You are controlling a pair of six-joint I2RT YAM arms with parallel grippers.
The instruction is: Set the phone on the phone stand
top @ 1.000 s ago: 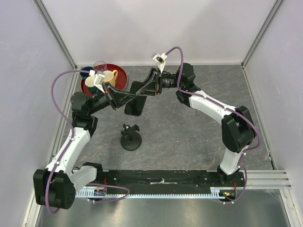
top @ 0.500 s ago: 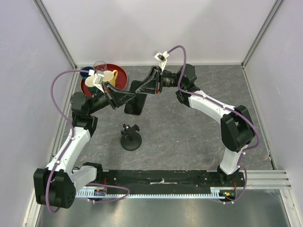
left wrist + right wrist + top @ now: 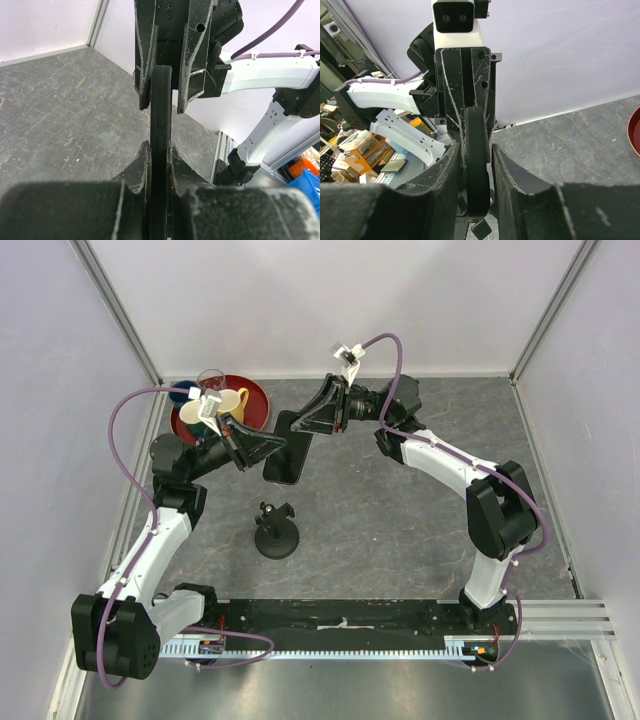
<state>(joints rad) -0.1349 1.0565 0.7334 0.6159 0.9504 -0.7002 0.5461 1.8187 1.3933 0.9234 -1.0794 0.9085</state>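
The phone (image 3: pixel 284 462) is a thin black slab held on edge above the table between both arms. My left gripper (image 3: pixel 266 445) is shut on its near end; in the left wrist view both fingers press the phone (image 3: pixel 161 115) at the tips (image 3: pixel 159 146). My right gripper (image 3: pixel 303 426) is open and straddles the phone's far end, with gaps on both sides of the phone (image 3: pixel 477 165) in the right wrist view (image 3: pixel 474 147). The phone stand (image 3: pixel 276 536), with a round black base and a small clamp on top, stands on the table below the phone, nearer to me.
A red tray (image 3: pixel 256 392) with several cups (image 3: pixel 226 404) sits at the back left, just behind the left wrist. Walls close in the back and both sides. The grey table (image 3: pixel 400 530) stretches right of the stand.
My right gripper's jaws have stayed part open around the phone and it has moved up slightly. The left gripper and the phone have stayed in place.
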